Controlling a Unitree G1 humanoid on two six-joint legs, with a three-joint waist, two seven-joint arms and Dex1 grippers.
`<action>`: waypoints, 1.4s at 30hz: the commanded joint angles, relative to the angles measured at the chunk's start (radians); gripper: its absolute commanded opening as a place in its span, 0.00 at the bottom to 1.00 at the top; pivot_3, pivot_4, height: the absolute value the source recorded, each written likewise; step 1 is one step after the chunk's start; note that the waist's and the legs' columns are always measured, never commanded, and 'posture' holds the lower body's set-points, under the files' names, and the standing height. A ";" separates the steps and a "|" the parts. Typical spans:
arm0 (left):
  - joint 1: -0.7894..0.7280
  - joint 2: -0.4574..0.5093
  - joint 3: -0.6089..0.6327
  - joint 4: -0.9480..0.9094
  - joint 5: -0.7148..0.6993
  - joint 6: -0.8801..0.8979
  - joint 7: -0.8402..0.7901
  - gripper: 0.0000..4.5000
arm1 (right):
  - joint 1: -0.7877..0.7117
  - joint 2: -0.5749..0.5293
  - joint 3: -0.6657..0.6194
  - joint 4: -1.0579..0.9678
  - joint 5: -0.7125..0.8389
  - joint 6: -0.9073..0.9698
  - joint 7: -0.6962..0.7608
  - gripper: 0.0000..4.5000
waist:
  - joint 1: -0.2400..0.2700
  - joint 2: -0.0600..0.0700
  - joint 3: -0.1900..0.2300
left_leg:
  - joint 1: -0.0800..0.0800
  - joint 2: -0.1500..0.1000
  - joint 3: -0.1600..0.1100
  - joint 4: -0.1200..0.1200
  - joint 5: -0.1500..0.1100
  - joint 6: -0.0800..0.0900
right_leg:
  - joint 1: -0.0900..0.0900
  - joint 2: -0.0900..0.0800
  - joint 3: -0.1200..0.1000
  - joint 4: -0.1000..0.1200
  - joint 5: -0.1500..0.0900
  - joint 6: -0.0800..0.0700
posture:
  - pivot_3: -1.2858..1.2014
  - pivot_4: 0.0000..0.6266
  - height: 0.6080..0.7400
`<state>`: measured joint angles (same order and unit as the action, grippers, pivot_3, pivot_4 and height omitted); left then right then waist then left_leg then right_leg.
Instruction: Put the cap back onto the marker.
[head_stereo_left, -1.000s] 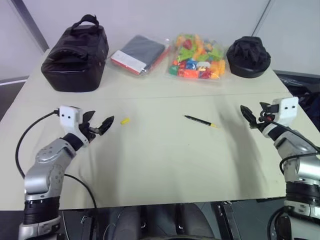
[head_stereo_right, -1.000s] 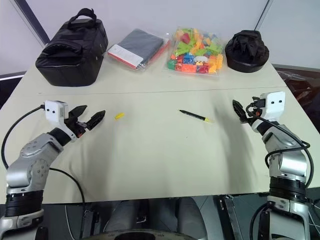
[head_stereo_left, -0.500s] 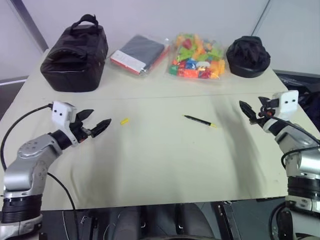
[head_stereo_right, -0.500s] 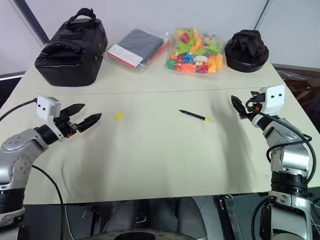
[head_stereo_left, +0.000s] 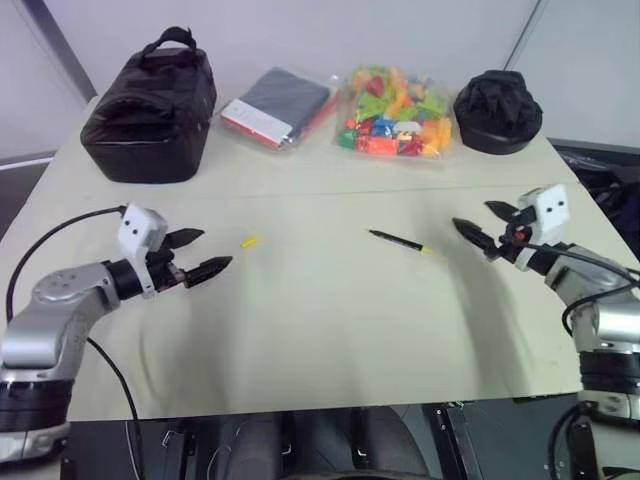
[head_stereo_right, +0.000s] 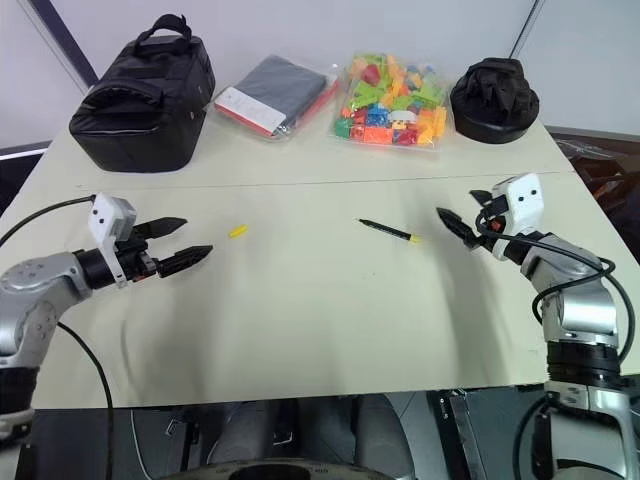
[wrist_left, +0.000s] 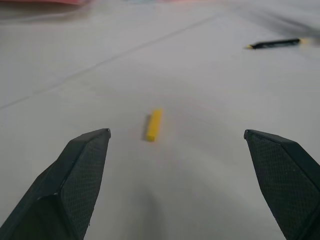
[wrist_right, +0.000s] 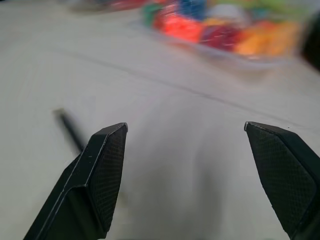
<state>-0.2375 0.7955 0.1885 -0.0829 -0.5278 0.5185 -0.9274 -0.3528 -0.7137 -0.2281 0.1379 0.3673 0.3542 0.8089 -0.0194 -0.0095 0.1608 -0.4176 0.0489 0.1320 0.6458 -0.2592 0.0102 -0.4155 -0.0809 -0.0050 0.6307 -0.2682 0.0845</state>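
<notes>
Cap (head_stereo_left: 249, 242): lies on table (head_stereo_left: 320, 340), apart from marker (head_stereo_left: 398, 242).
Left gripper (head_stereo_left: 203, 254): spread, empty, near cap.
Right gripper (head_stereo_left: 483, 229): spread, empty, near marker.

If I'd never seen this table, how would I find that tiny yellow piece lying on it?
Start at the big black bag at the table's far left corner and come toward the near edge, onto the open tabletop. There, just ahead of the open left gripper, lies the cap. It is a short all-yellow cylinder, unlike the long black marker to its right.
</notes>
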 joint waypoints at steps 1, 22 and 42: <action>-0.049 0.066 -0.038 0.028 0.034 -0.039 -0.108 1.00 | -0.008 -0.068 0.025 -0.078 0.059 0.049 0.147 0.86 | -0.001 0.000 0.000 | -0.002 0.000 0.000 0.000 0.000 0.000 | -0.002 0.000 0.000 0.000 0.000 0.000 | 0.52 0.24 1.00; -0.218 0.102 -0.126 0.221 0.151 -0.219 -0.314 1.00 | -0.112 -0.134 0.186 0.076 -0.070 -0.089 0.344 0.86 | 0.005 -0.001 0.001 | -0.010 -0.001 0.003 0.006 0.000 0.002 | -0.010 0.005 -0.004 0.002 0.002 0.004 | 0.52 0.24 1.00; -0.414 -0.045 -0.214 0.408 0.227 -0.354 -0.379 1.00 | -0.442 0.085 0.314 0.683 -0.255 -0.412 0.421 0.86 | 0.005 -0.001 0.001 | -0.011 0.001 0.006 0.018 0.003 -0.002 | -0.008 0.011 -0.003 0.010 0.005 0.009 | 0.52 0.24 1.00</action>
<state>-0.6275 0.7437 -0.0275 0.3233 -0.3059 0.1893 -1.2978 -0.7694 -0.6227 0.0931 0.8033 0.1208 -0.0317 1.2249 -0.0139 -0.0108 0.1619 -0.4288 0.0495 0.1384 0.6636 -0.2564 0.0079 -0.4239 -0.0700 -0.0079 0.6407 -0.2635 0.0937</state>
